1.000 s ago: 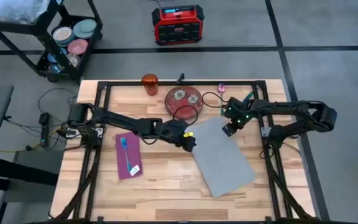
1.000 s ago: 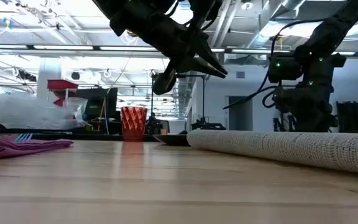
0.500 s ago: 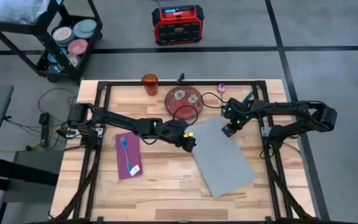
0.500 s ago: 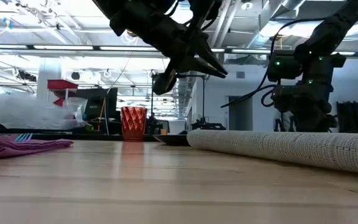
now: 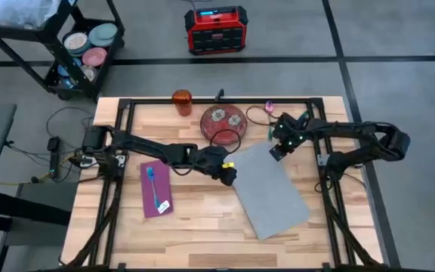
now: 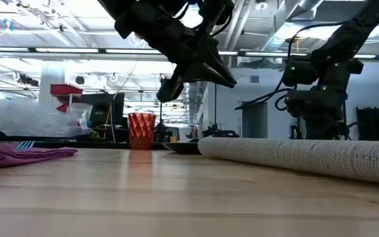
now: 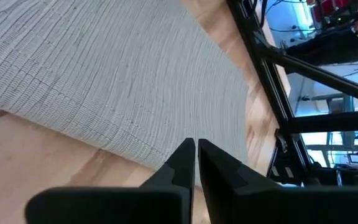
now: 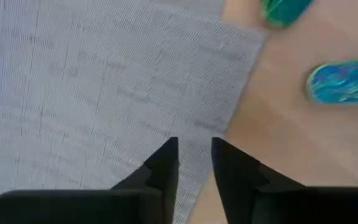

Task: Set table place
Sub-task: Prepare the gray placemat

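- Left gripper, clenched empty, hovers over the placemat edge.
- Right gripper, slightly parted, could seemingly snag the corner, skewing it.

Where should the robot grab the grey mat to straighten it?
Probably by a corner or edge, coming from above and pinching the rim. The mat lies folded over and crooked on the table, so only its edges offer anything to pinch. The right gripper hovers at the far corner and the left gripper at the left edge, both well placed.
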Action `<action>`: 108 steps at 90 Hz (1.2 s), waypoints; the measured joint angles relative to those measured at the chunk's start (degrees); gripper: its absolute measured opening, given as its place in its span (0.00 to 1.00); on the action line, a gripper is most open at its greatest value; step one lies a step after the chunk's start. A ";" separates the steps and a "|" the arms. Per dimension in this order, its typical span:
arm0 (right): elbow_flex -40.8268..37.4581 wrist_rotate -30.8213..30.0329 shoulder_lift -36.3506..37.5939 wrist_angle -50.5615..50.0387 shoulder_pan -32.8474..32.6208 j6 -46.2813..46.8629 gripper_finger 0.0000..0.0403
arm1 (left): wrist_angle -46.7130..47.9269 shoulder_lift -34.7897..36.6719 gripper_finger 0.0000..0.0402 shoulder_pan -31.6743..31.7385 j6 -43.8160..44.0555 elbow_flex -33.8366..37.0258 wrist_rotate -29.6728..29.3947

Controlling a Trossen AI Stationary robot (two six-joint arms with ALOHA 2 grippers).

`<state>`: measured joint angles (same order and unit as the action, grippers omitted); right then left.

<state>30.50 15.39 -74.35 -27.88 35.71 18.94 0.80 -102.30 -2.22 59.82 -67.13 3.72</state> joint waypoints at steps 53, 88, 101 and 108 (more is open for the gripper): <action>0.00 1.00 0.00 0.24 3.38 -1.49 0.42 | 2.42 0.00 0.01 0.00 -1.62 0.00 1.05; 1.07 3.45 -8.77 5.01 1.46 -1.45 0.41 | 2.90 0.00 0.01 0.00 -1.80 0.02 1.08; 2.40 4.50 -9.80 5.65 1.41 -1.42 0.41 | 2.86 0.00 0.01 0.00 -1.82 0.00 1.09; 3.10 4.45 -10.05 5.55 1.42 -1.42 0.39 | 2.84 0.00 0.01 0.00 -1.82 0.00 1.10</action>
<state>33.60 19.84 -84.40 -22.33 37.12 17.52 3.64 -102.30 -2.22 58.00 -67.13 4.82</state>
